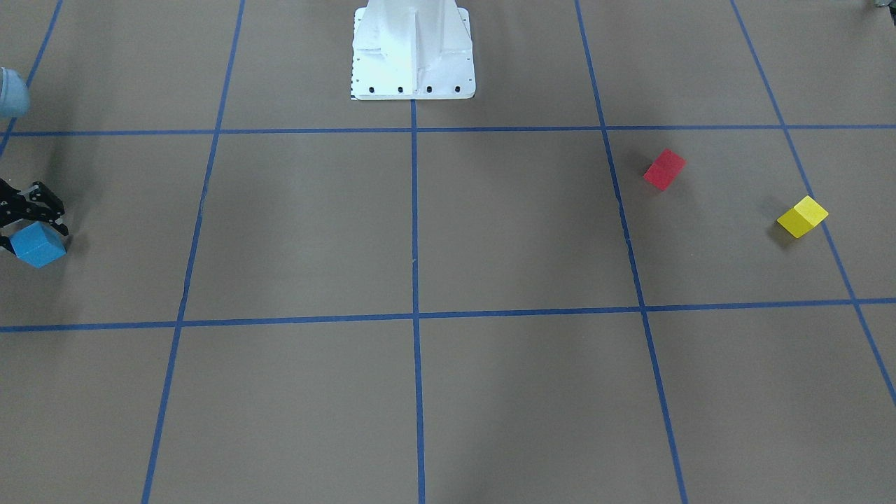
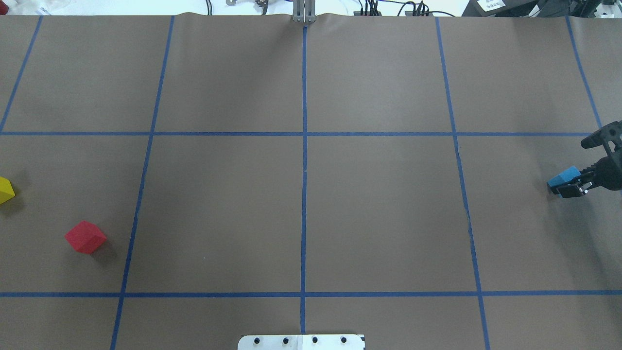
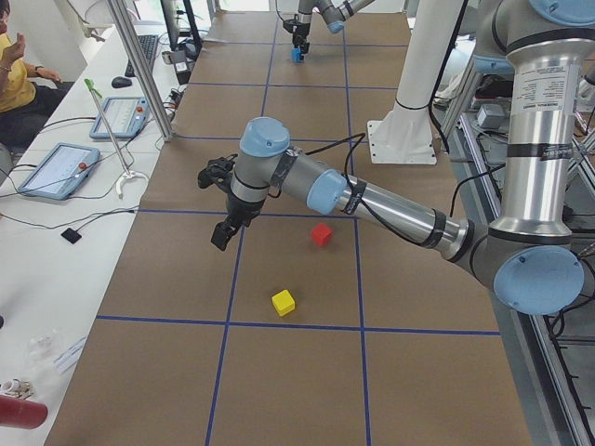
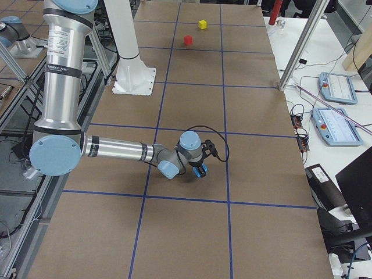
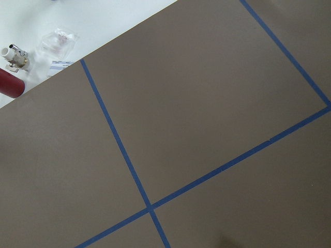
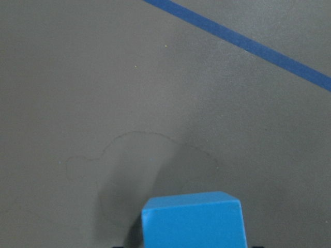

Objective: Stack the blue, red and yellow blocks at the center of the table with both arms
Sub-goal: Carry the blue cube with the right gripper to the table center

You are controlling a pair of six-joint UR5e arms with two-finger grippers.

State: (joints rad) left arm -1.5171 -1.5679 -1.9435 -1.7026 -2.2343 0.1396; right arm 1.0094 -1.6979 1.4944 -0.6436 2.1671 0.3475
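Observation:
My right gripper (image 2: 571, 188) is closing on the light blue block (image 2: 563, 178) at the table's right end, low over the brown surface; the same block (image 6: 192, 221) fills the bottom of the right wrist view, and the block (image 1: 38, 245) also shows at the left edge of the front view. The red block (image 2: 85, 236) and the yellow block (image 2: 5, 189) lie apart on the left part of the table (image 2: 301, 194). My left gripper (image 3: 221, 238) hovers beyond the red block (image 3: 321, 234), shown only in the left side view, and it is open.
The white base plate (image 1: 413, 70) stands at the robot's edge of the table. A side bench with tablets (image 3: 56, 167) and a seated person (image 3: 14, 65) runs along the far edge. A red cylinder (image 5: 10, 85) lies off the table's left end.

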